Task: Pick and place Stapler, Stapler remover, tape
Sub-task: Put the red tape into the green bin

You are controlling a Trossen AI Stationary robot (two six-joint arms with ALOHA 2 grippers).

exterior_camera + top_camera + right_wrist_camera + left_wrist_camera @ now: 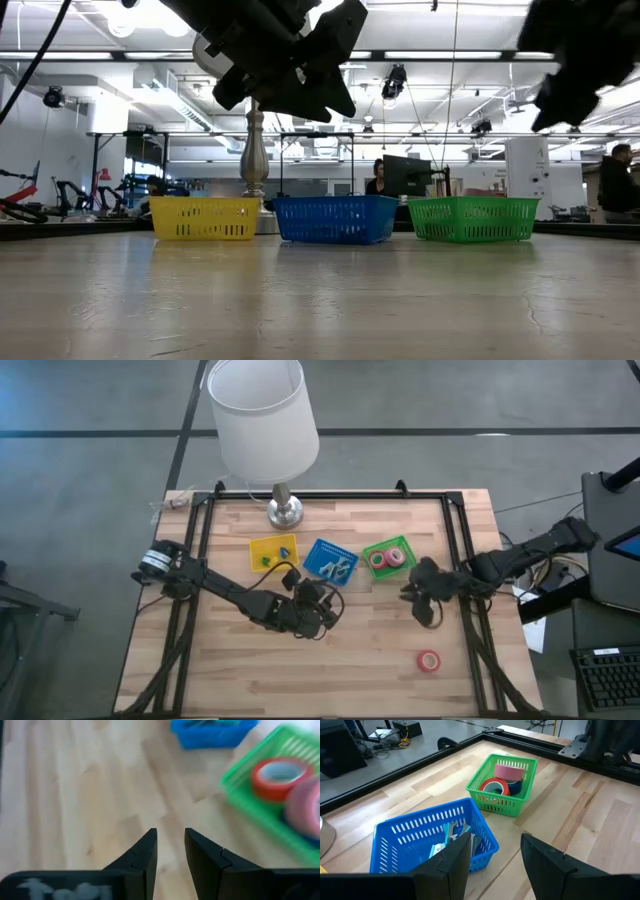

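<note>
Tape: one red roll lay flat on the bare wooden table, near the front right and well apart from the three trays; further rolls, two red or pink and one dark blue beneath them, sat in the green tray, the rightmost of the row. Blue tray, middle, held small blue-and-metal office items, too jumbled to name singly; yellow tray, left, held a few small coloured pieces, not identifiable. A lamp with a white shade stood behind the trays. Right gripper hung above the table just in front of the green tray, empty, its fingers drawn to a narrow gap with nothing between them. Left gripper hovered just in front of the blue tray, fingers partly open, empty. Handling, as judged: the loose roll was probably light and rigid, a hard ring unlikely to deform or break, though its smooth outer wrap might slip, and lying flat it offered little height to grasp. Best hold, as judged: one finger inside the pale core and one outside the wall, or both fingers across the outer edge from above. Remaining, as judged: that single roll was not yet in the green tray.
</note>
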